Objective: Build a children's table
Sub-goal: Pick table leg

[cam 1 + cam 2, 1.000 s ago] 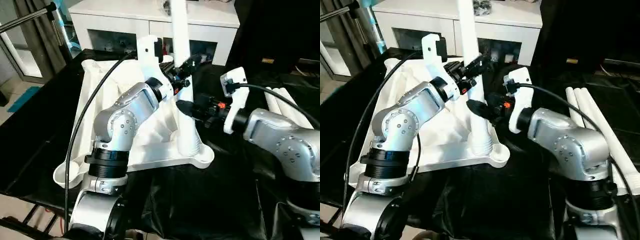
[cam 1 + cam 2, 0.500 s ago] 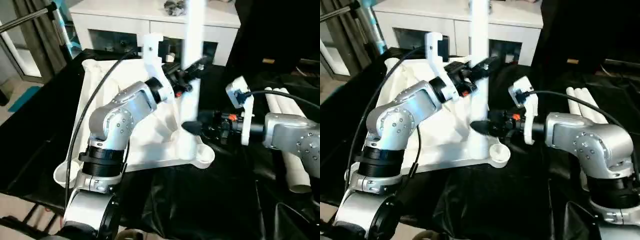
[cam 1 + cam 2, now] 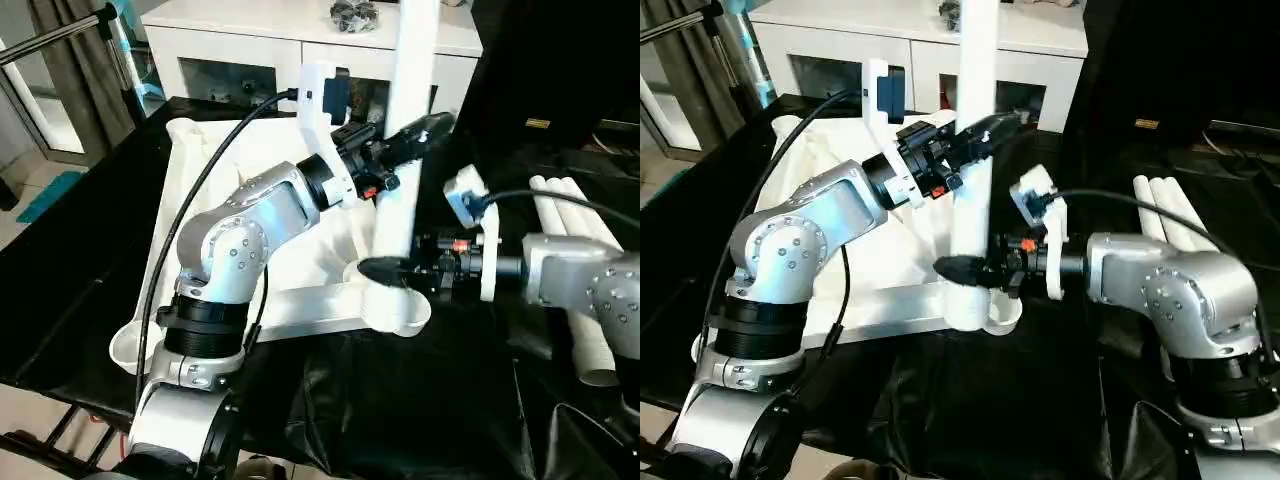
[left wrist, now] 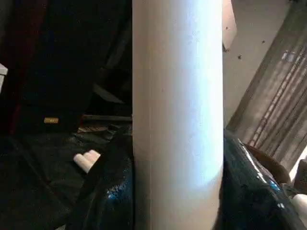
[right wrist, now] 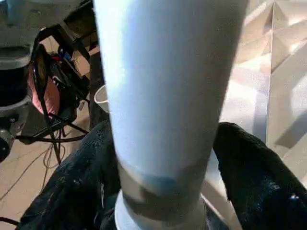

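**Leg standing at the corner socket**

Black-draped surface carries my white ribbed tabletop, underside up. Both tools pinch the smooth tapered leg upright over the near corner socket: left tool high, right tool near the base. Slick plastic; uneven pushing could tilt or jam it.

A black sheet covers the worktop. Behind it stands a white cabinet with glass doors, a small dark object lying on its top. Grey curtains hang at the left.
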